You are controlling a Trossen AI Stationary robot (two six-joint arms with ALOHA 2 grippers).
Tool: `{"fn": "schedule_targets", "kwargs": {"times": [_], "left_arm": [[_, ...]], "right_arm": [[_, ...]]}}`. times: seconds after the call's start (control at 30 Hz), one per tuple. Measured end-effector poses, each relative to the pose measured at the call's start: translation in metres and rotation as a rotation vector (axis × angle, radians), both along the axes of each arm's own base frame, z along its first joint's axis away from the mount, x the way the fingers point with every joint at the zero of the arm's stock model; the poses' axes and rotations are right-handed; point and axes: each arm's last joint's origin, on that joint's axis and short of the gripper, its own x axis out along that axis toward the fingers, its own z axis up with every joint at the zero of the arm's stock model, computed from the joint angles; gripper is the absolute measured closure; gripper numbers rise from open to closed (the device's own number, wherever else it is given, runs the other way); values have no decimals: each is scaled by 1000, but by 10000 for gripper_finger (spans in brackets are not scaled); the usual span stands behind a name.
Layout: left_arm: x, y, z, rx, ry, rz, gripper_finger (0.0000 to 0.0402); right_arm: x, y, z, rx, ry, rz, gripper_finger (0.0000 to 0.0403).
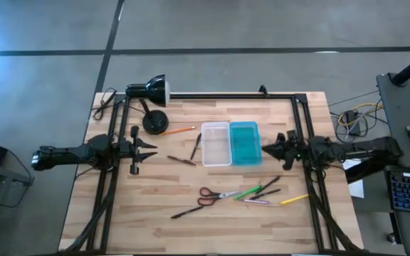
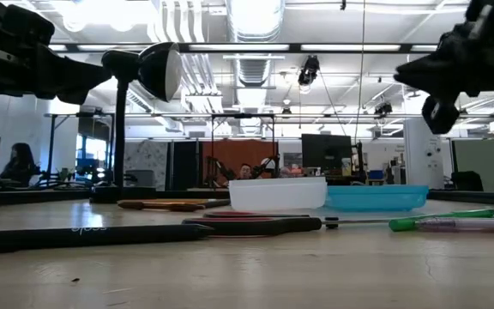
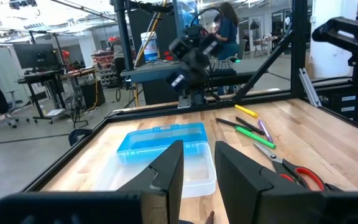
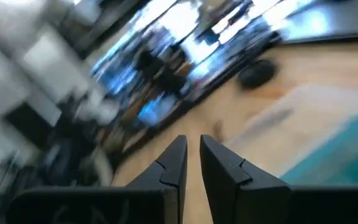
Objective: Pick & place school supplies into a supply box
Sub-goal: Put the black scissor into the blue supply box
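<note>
The supply box lies open in the table's middle, its clear half [image 1: 216, 144] beside its teal half [image 1: 245, 142]; both rest flat on their bottoms. Red-handled scissors [image 1: 216, 195] lie near the near edge, with green [image 1: 248, 192], black [image 1: 269, 185], pink [image 1: 256, 201] and yellow [image 1: 294, 200] pens to their right and a long black pen [image 1: 191, 210] to their left. Orange [image 1: 180, 130] and brown [image 1: 196, 146] pens lie left of the box. My left gripper [image 1: 149, 148] hovers left of the box, open by a narrow gap [image 3: 197, 165]. My right gripper [image 1: 266, 149] hovers just right of the teal half, shut with nothing in it [image 4: 192, 155].
A black desk lamp [image 1: 151, 91] stands at the far left corner, its round base [image 1: 155, 122] beside the orange pen. A black frame [image 1: 301, 128] runs along the table's far and side edges. Bare wood [image 1: 155, 185] lies near the left front.
</note>
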Motion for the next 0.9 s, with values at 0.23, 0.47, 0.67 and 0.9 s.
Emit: {"fn": "schedule_targets", "kwargs": {"times": [0.23, 0.47, 0.67, 0.9], "left_arm": [[0, 0, 0, 0, 1, 1, 325], [0, 0, 0, 0, 1, 1, 325], [0, 0, 0, 0, 1, 1, 325], [0, 0, 0, 0, 1, 2, 325]], "right_arm": [[3, 9, -28, 204, 357, 272, 364], [10, 8, -15, 411, 366, 190, 364], [16, 2, -4, 428, 292, -4, 364], [41, 4, 28, 368, 410, -46, 355]]}}
